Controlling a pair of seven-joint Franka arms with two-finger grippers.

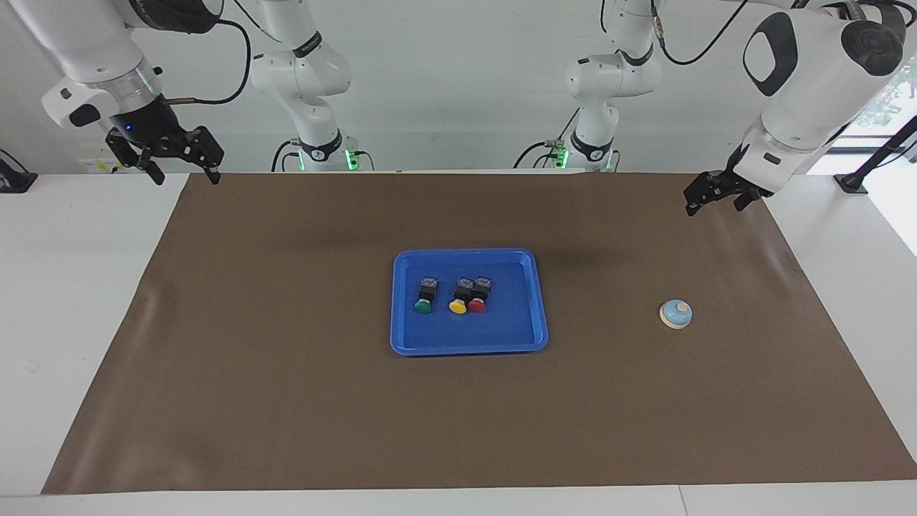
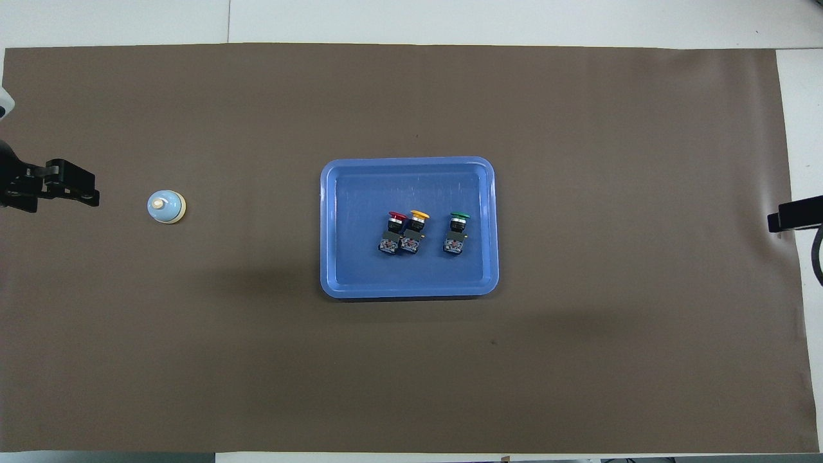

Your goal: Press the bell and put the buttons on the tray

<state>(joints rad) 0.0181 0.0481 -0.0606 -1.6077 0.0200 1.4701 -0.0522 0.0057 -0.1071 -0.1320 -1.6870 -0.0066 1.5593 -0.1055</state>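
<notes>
The blue tray (image 1: 501,326) (image 2: 360,193) lies in the middle of the brown mat. The three buttons lie in it in a row: green (image 1: 423,299) (image 2: 458,228), yellow (image 1: 459,299) (image 2: 416,226) and red (image 1: 478,297) (image 2: 395,228); yellow and red touch. The light-blue bell (image 1: 675,314) (image 2: 166,207) stands on the mat toward the left arm's end. My left gripper (image 1: 715,204) (image 2: 80,191) hangs open and empty over the mat's edge beside the bell. My right gripper (image 1: 184,174) (image 2: 781,222) hangs open and empty just beyond the mat's edge at the right arm's end.
The brown mat (image 1: 286,373) (image 2: 578,360) covers most of the white table. Both arm bases stand at the robots' edge of the table.
</notes>
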